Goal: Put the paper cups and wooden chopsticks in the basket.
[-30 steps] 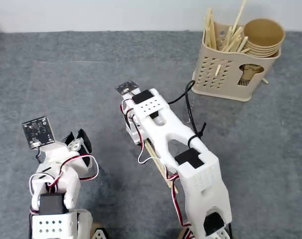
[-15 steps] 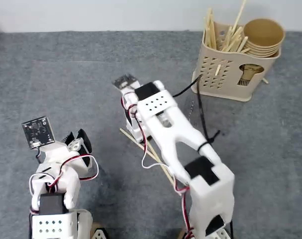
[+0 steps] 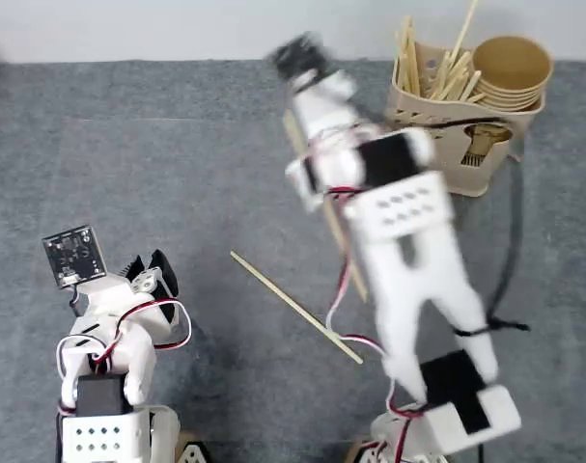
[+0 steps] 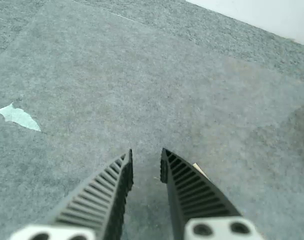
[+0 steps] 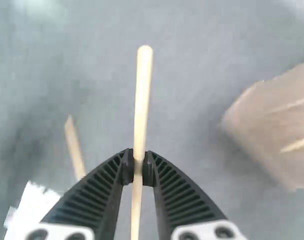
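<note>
The right pincer [image 5: 136, 167] is clamping a wooden chopstick [image 5: 141, 90] just beside the basket [image 3: 437, 145]; the left pincer [image 4: 145, 162] is gaping slightly, well apart from it.

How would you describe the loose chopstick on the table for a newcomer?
From the beige basket at the far right, look to the near middle of the grey mat. The loose chopstick lies flat there, untouched, unlike the held chopstick in the right gripper.
</note>
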Action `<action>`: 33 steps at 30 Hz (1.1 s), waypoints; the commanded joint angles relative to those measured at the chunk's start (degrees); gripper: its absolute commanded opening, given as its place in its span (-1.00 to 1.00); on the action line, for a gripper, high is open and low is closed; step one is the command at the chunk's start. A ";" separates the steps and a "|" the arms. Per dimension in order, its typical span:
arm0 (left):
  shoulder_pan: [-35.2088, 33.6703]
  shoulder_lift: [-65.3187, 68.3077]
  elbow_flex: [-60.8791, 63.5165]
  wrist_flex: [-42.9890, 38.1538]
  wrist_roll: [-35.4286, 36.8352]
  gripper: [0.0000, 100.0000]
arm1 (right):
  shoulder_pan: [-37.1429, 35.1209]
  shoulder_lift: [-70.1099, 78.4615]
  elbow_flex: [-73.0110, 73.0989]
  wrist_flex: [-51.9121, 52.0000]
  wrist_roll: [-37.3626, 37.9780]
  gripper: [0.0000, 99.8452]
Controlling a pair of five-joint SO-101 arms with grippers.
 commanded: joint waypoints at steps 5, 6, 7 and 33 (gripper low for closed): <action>-0.53 0.35 -0.48 -1.32 -0.53 -0.82 | 11.91 -3.03 -9.32 -24.92 0.18 -0.98; -0.53 0.35 -0.48 -1.32 -0.53 -0.82 | 12.88 -2.68 -9.32 -29.32 -0.26 -0.98; -0.53 0.35 -0.48 -1.32 -0.53 -0.82 | 13.76 -2.15 -9.32 -33.45 -1.32 -0.98; -0.53 0.35 -0.48 -1.41 -0.53 -0.82 | 18.07 10.95 -13.01 -36.70 -3.87 -0.58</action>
